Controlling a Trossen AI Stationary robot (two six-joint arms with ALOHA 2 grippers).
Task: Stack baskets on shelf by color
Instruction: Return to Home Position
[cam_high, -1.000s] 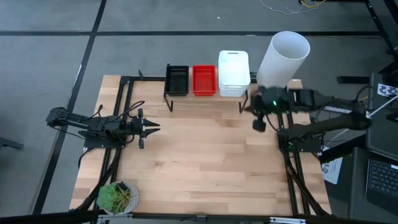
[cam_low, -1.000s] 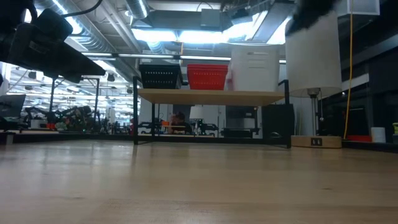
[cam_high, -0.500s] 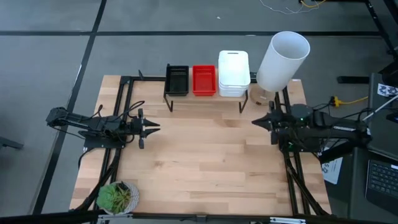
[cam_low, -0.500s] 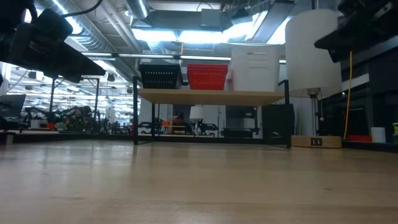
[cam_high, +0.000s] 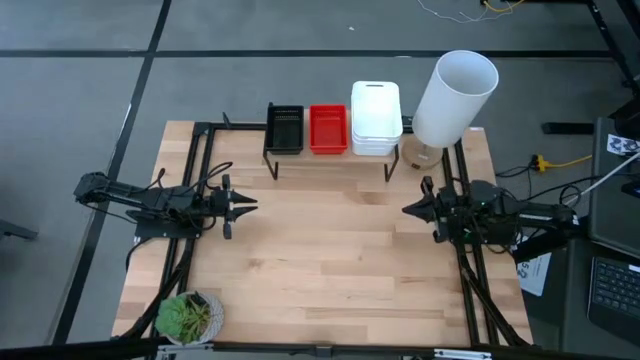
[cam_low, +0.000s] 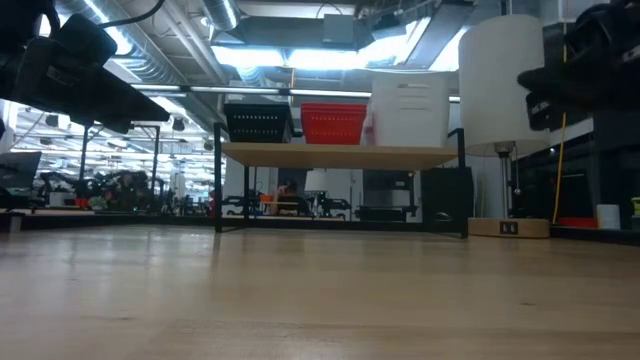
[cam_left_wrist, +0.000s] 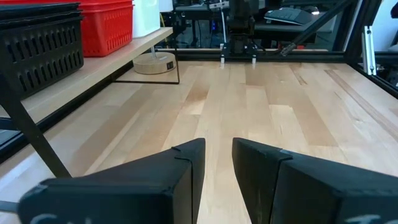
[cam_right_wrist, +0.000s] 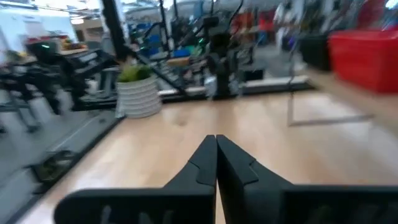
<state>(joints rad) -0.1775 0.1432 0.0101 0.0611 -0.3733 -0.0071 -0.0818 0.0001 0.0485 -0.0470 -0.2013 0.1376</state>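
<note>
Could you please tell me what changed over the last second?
The right tool, shut, withdrew from the right end of the light-wood shelf, beside the tall white cylinder, to the right edge of the wooden table. The left tool and the black plastic baskets, red baskets and white baskets stayed put.

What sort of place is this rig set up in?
Most likely a large robotics lab or workshop hall: exposed ducts and strip lights run overhead, more dark equipment frames stand beyond the table, and a laptop sits beside it.
</note>
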